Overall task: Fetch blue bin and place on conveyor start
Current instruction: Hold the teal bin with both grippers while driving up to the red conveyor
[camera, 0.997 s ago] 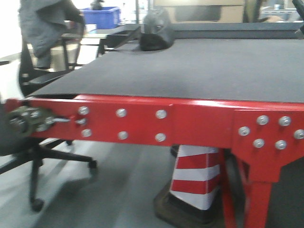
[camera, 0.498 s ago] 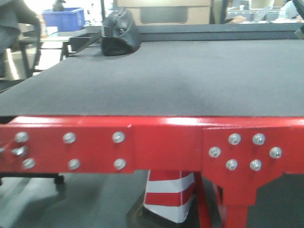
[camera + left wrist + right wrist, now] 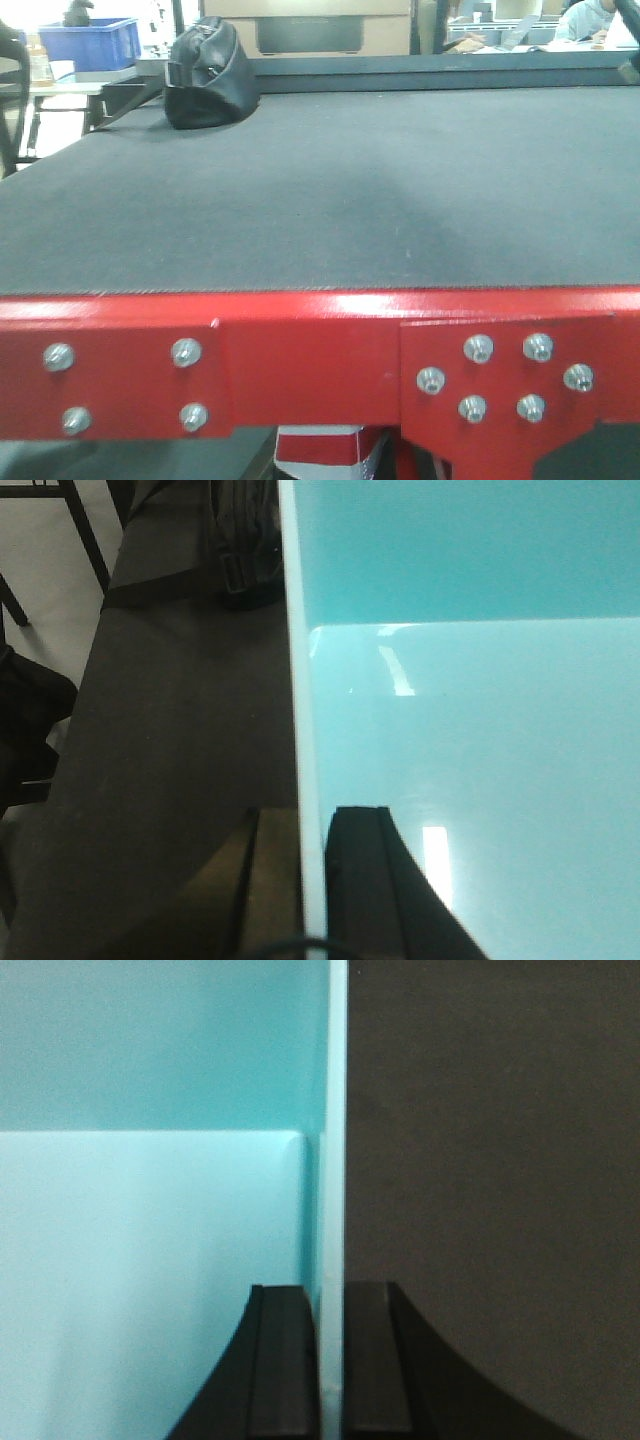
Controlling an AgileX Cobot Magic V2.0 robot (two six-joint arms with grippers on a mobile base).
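The blue bin [image 3: 470,740] fills the right of the left wrist view, pale turquoise with a thin rim. My left gripper [image 3: 312,880] is shut on its left wall, one finger inside and one outside. In the right wrist view the blue bin [image 3: 150,1240] fills the left side, and my right gripper [image 3: 331,1360] is shut on its right wall. The dark grey belt [image 3: 490,1180] lies under the bin in both wrist views. The conveyor start [image 3: 320,190] spreads across the front view, its red bolted panel [image 3: 300,355] close at the bottom. Neither bin nor grippers show in the front view.
A black bag [image 3: 205,75] sits on the belt's far left; the same black bag [image 3: 245,540] appears ahead of the bin's left wall. A dark blue crate [image 3: 85,42] stands on a table beyond. A striped cone [image 3: 320,455] sits under the frame. People sit at the far right.
The front view has closed in on the conveyor and swung right: the red panel has dropped lower and grown larger, and the black bag has shifted leftward.
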